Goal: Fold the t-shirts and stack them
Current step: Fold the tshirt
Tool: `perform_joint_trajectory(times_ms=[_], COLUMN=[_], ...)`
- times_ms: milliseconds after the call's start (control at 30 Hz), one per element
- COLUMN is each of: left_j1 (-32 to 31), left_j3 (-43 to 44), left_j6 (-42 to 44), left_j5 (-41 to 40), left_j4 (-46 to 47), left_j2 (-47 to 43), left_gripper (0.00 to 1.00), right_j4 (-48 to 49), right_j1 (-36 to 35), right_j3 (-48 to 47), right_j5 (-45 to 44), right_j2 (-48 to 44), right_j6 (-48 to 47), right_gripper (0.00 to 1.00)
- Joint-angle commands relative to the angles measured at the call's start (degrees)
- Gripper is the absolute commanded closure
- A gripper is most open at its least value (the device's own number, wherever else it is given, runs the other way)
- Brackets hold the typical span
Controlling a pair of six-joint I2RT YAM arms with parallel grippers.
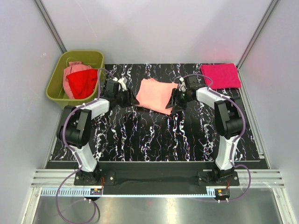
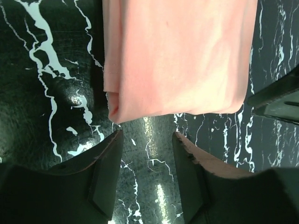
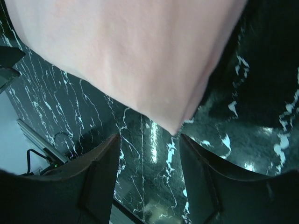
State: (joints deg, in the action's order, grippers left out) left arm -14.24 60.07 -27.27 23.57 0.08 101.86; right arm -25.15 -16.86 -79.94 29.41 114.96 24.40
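A folded salmon-peach t-shirt (image 1: pixel 156 95) lies on the black marbled table (image 1: pixel 154 135) between the two arms. My left gripper (image 1: pixel 127 97) is at its left edge, open, with only the tabletop between its fingers; the shirt's folded edge (image 2: pixel 177 60) lies just beyond the tips. My right gripper (image 1: pixel 174 100) is at the shirt's right edge, open and empty too, with a corner of the shirt (image 3: pixel 140 60) just ahead of its tips. A magenta-pink t-shirt (image 1: pixel 220 75) lies folded at the back right corner. A red t-shirt (image 1: pixel 81 84) and a dusty pink t-shirt (image 1: pixel 74 70) lie crumpled in the bin.
An olive-green plastic bin (image 1: pixel 56 86) stands at the back left, on the table's corner. White walls enclose the table on three sides. The right gripper's dark body (image 2: pixel 275 98) shows at the right edge of the left wrist view.
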Motion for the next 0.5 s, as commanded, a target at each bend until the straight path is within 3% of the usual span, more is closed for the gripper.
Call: perform_joint_trajectory(times_ms=[0, 467], left_j1=[0.1, 0.1], left_j3=[2.6, 10.4], left_j6=[4.1, 12.0], left_j5=[3.1, -0.4], left_j4=[4.4, -3.4], left_j2=[0.8, 8.8], left_gripper=[0.47, 0.45], right_j4=[3.2, 5.1], right_j1=[0.4, 0.4], right_j3=[3.2, 4.6], right_j5=[-1.7, 0.6], right_j2=[-5.7, -1.6], right_j6=[-0.3, -4.7], right_gripper=[0.40, 0.43])
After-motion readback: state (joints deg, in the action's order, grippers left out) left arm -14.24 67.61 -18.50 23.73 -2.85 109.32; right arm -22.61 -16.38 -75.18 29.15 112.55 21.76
